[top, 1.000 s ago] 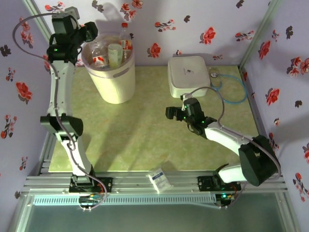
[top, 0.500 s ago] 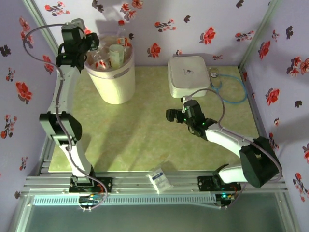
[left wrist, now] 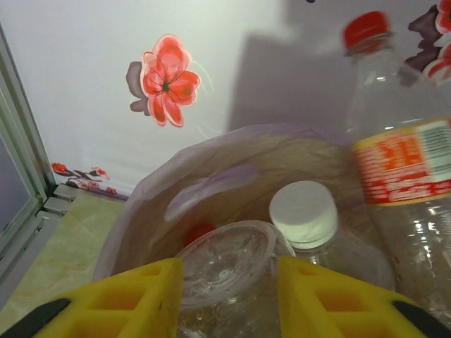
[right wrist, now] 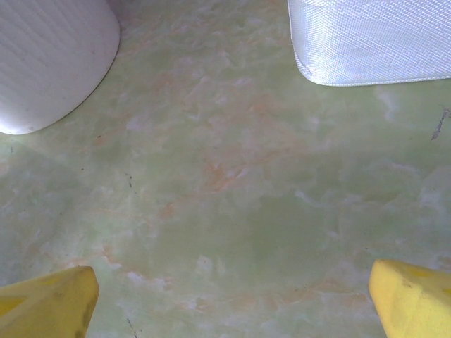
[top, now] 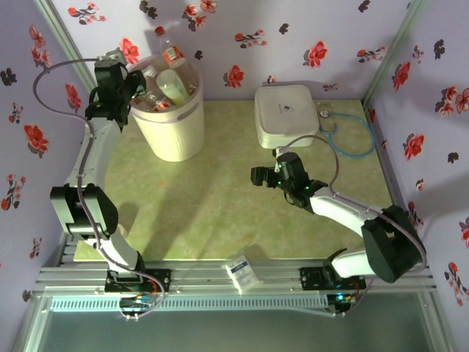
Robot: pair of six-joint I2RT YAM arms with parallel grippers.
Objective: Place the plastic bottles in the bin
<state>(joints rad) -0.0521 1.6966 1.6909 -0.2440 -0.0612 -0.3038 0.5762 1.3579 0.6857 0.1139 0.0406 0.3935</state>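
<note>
Top camera first: high above and behind the arm bases, looking down on the whole green marbled tabletop (top: pixel 220 198). Left wrist camera is up close at the tall cream-white cylindrical bin (top: pixel 172 125) (left wrist: pixel 158 193), facing the flowered back wall, almost against a clear plastic bottle (left wrist: pixel 225 274). Right wrist camera is low, tilted down at the tabletop (right wrist: pixel 232 197). It shares the bin's side (right wrist: pixel 49 63) and the flat white rounded-square box (right wrist: pixel 373 42) (top: pixel 286 114) with the top view.
</note>
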